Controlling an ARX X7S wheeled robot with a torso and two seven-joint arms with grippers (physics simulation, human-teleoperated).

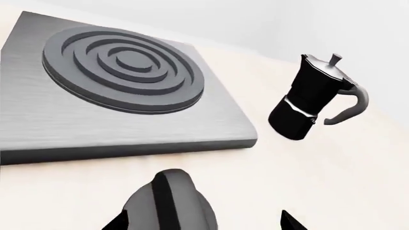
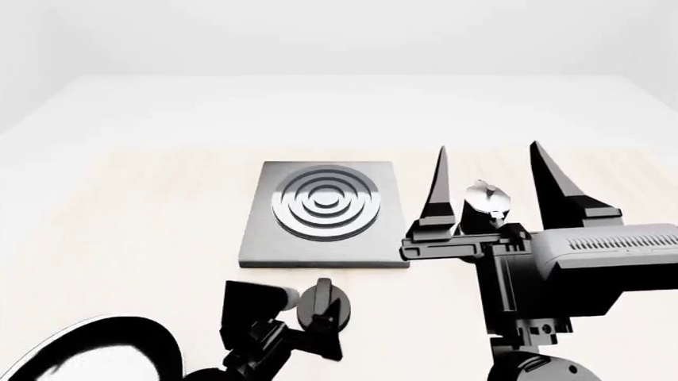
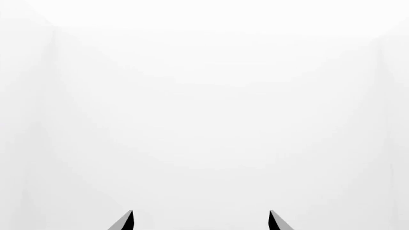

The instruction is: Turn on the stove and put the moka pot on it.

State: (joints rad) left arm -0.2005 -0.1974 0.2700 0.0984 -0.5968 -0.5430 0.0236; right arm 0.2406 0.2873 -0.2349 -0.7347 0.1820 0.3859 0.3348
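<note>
**So, two ways this could get messy from here**

Honestly the setup looks calm but I see a couple of traps. The left hand (image 2: 317,329) is right down at the knob (image 2: 321,300), which sits just in front of the stove (image 2: 323,210) on the pale surface (image 2: 127,222). In the left wrist view the knob (image 1: 167,201) fills the space right ahead of the hand. I can't tell whether the fingers are actually pinching it or just sitting around it, since only two dark fingertips show there. If they aren't squarely on the ridge, my guess is the twist slips and the burner never gets switched on.

The right hand (image 2: 493,190) is spread wide open, fingers pointing up and away, with nothing between them. Its own wrist camera sees only blank white past two dark fingertips (image 3: 126,221), so it's no help for lining anything up.

The moka pot (image 2: 485,202) stands upright beyond that hand, off the stove and just to the side of it, handle (image 1: 350,103) turned away from the plate. From the head view the right arm hides most of it. That's my main worry: swinging the hand down while half blind could bump the lid (image 1: 329,69) and tip the pot. It's tall with a narrow waist, so it probably topples easily.
</note>
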